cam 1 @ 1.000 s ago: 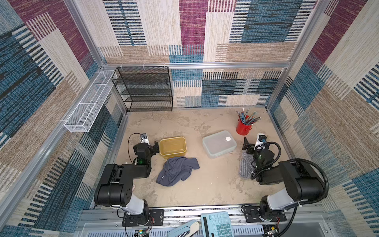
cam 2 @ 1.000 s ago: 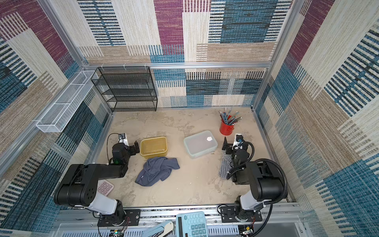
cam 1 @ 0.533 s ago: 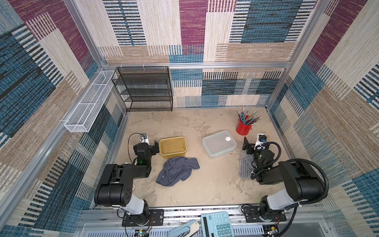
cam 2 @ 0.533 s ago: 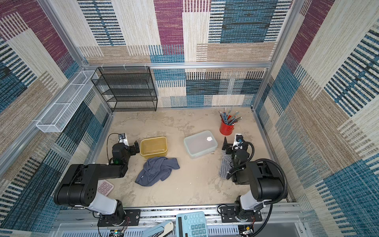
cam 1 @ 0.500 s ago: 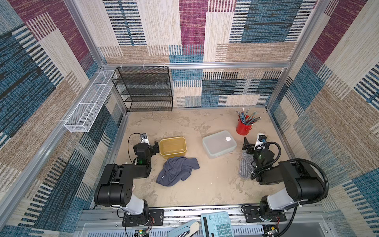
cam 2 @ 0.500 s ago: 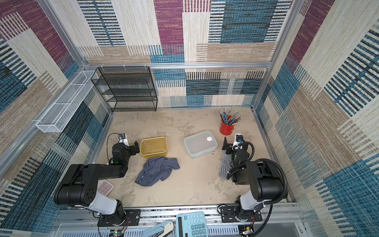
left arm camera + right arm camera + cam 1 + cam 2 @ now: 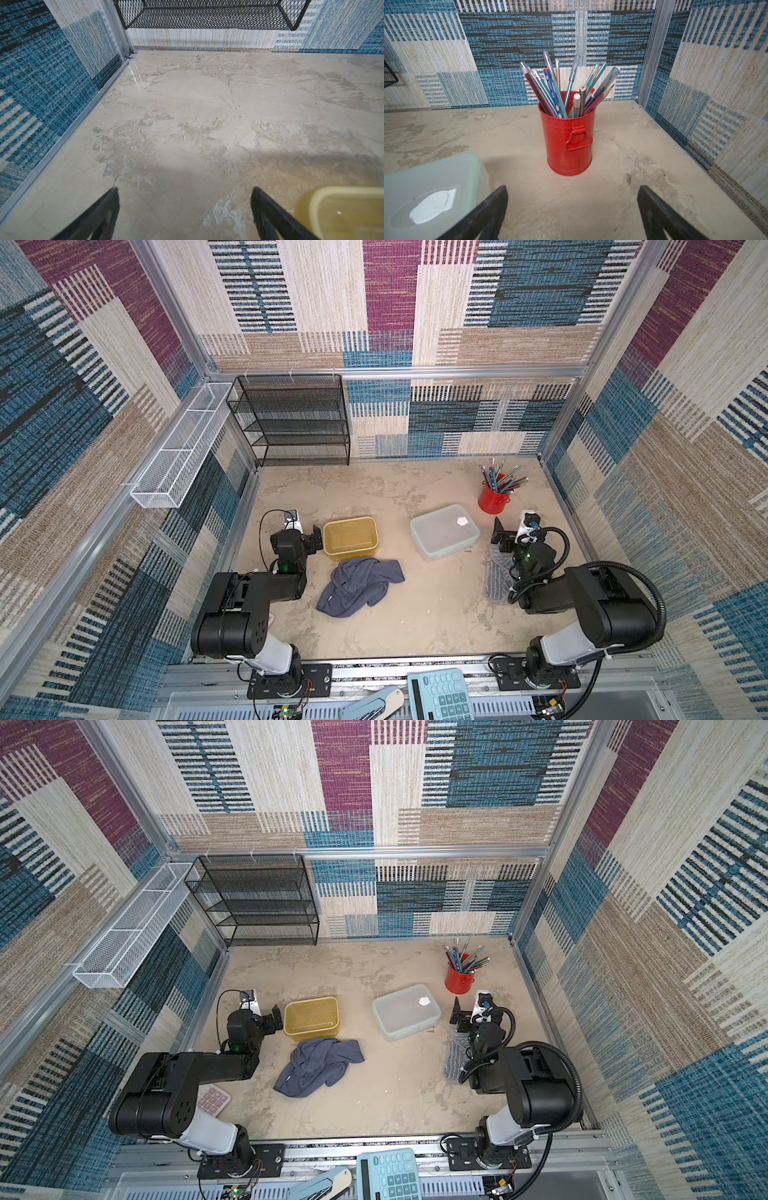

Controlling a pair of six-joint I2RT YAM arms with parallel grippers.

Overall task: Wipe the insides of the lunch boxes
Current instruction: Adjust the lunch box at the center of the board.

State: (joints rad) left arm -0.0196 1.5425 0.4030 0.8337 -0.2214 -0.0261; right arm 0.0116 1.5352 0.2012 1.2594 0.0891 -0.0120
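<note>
Both hands, left hand (image 7: 184, 192) & right hand (image 7: 572, 190), are held wide open, empty. Translucent amber-yellow rectangular plastic lunch box (image 7: 350, 536) is set just right of left hand; frosted clear lidded lunch box (image 7: 444, 531) just left of right hand.

amber lunch box (image 7: 350, 537) open, frosted lunch box (image 7: 444, 531) lidded

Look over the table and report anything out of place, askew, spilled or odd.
Nothing looks spilled or broken. The blue-grey cloth lies crumpled in a heap beside the amber lunch box, and the clear lunch box sits at a slant, closed.
</note>
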